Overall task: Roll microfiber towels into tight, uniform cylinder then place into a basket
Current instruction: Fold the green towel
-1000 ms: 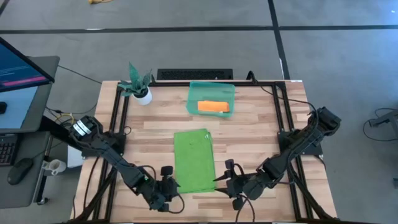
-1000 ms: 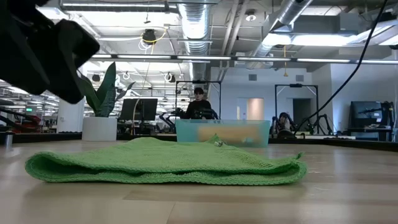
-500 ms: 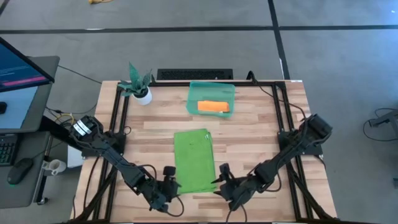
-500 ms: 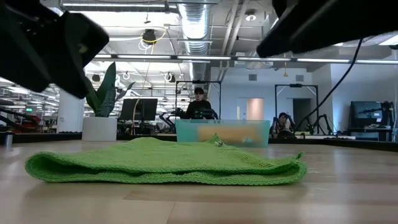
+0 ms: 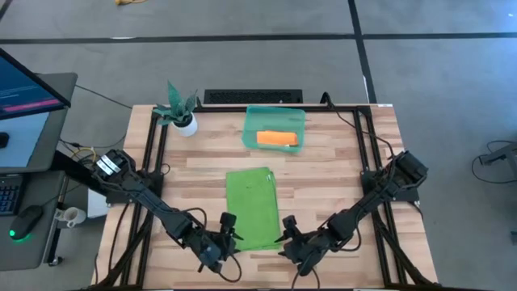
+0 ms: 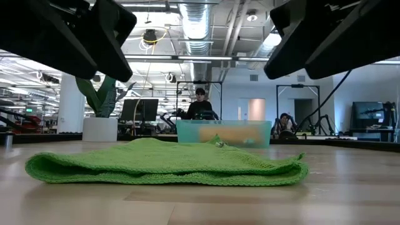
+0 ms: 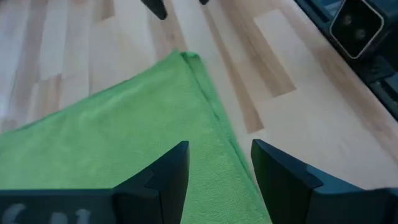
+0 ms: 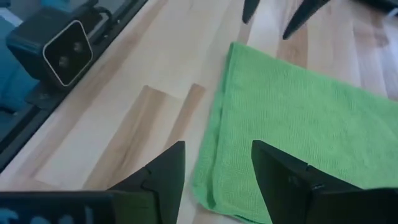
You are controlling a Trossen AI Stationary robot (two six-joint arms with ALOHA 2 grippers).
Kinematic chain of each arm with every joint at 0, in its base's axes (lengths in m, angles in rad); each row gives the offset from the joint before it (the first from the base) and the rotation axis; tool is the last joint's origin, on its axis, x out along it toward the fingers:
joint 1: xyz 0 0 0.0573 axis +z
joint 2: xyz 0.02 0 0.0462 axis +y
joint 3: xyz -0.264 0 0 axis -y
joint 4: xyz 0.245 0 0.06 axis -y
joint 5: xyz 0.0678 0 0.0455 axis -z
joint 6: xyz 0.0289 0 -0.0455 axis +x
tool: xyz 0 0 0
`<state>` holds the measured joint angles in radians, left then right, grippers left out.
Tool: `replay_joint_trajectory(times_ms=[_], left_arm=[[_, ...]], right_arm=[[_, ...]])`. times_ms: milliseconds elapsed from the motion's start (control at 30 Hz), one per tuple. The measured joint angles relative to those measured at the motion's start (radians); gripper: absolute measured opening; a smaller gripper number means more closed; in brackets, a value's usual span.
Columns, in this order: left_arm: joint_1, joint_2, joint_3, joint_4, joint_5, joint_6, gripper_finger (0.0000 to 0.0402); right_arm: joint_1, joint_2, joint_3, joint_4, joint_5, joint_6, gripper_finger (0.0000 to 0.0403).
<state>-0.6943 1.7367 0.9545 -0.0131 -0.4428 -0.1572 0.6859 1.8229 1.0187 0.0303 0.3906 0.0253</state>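
Lying flat on the wooden surface [image 5: 339, 174], the green towel [image 5: 253, 208] is a folded rectangle whose long axis runs from the near edge, where the arms work, toward the basket [image 5: 275, 128] at the far side. That is the relation the next move seems to hang on: the short near edge of the cloth faces both claws, so a roll started there would travel along the long axis, straight toward the basket.

Both arms have their claws at that near edge, one at each corner. The left claw [image 5: 228, 235] sits at the towel's near left corner, and its wrist view shows its two fingers [image 7: 165, 174] parted with green cloth showing between them, above the fabric rather than pinching it. The right claw [image 5: 287, 236] mirrors it at the near right corner; its fingers [image 8: 163, 169] stand apart too, straddling the folded side edge, with nothing held. Neither arm is clearly nearer than the other; they flank the short edge about evenly.

From table height the towel reads as a low, slightly humped pad, with its doubled edge showing along the front.

The orange towel [image 5: 277, 139] already lies inside the basket, well apart from the green one, beside a potted plant [image 5: 179, 110] on the far left of the surface.

My guess is both claws need to drop and catch the corners together, or the roll will skew.
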Motion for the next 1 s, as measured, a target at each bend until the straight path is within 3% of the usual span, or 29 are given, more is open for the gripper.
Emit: replay_joint_trajectory(times_ms=[200,467,667,1000], left_arm=[[0.005,0.0,0.0,0.014,0.04,-0.002,0.0182],[-0.022,0.0,-0.006,-0.01,0.039,-0.065,0.017],[-0.047,0.0,-0.009,-0.025,-0.015,-0.066,0.0158],[-0.057,0.092,-0.005,-0.024,0.004,-0.065,0.0153]], right_arm=[[-0.017,-0.001,-0.026,-0.017,-0.001,0.005,0.0208],[-0.014,0.0,-0.029,0.008,-0.02,0.002,0.0203],[-0.022,0.089,-0.027,0.064,-0.039,0.001,0.0203],[-0.033,0.161,-0.011,0.072,-0.058,0.027,0.0203]])
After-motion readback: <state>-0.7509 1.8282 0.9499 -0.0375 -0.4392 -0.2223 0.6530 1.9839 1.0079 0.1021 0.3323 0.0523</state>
